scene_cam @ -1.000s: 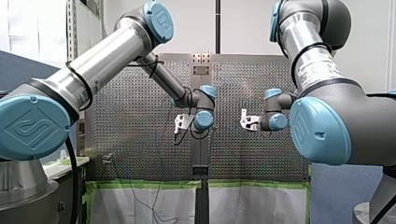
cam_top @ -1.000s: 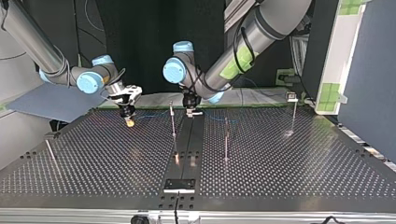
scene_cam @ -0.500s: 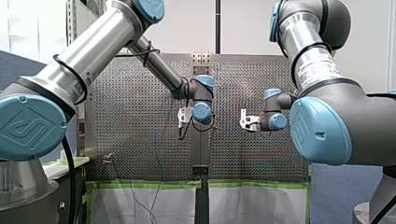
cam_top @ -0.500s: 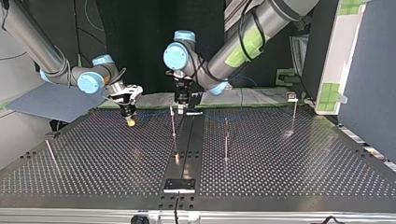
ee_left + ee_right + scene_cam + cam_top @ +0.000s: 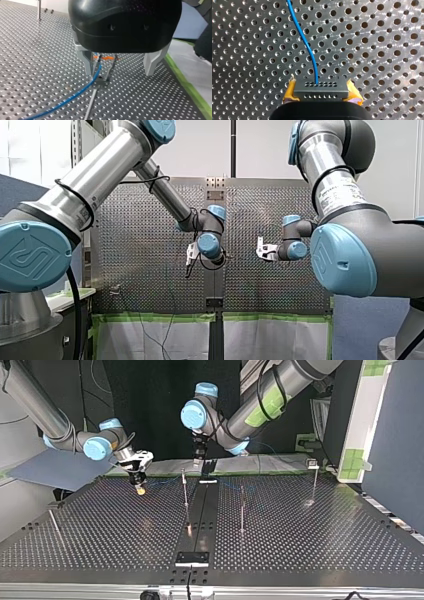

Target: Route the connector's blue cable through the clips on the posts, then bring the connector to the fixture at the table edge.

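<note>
In the right wrist view my right gripper (image 5: 320,96) is shut on the grey connector (image 5: 320,88), its yellow pads (image 5: 290,91) pressing both ends. The blue cable (image 5: 304,37) leaves the connector over the perforated table. In the top view that gripper (image 5: 138,486) hangs low at the left. My left gripper (image 5: 120,71) stands open above a post's clip (image 5: 103,78), its metal fingers (image 5: 87,60) wide apart. The blue cable (image 5: 75,96) runs up past one finger into the clip. In the top view this gripper (image 5: 198,463) hovers just behind the post (image 5: 185,487).
More thin posts stand on the table (image 5: 300,540) in the top view: one near the middle (image 5: 242,510), one at the right (image 5: 315,482), one at the left edge (image 5: 54,522). A dark strip leads to the fixture (image 5: 191,558) at the near edge.
My left gripper has moved across, its wrist rising and turning. My right gripper with the connector has stayed where it was.
</note>
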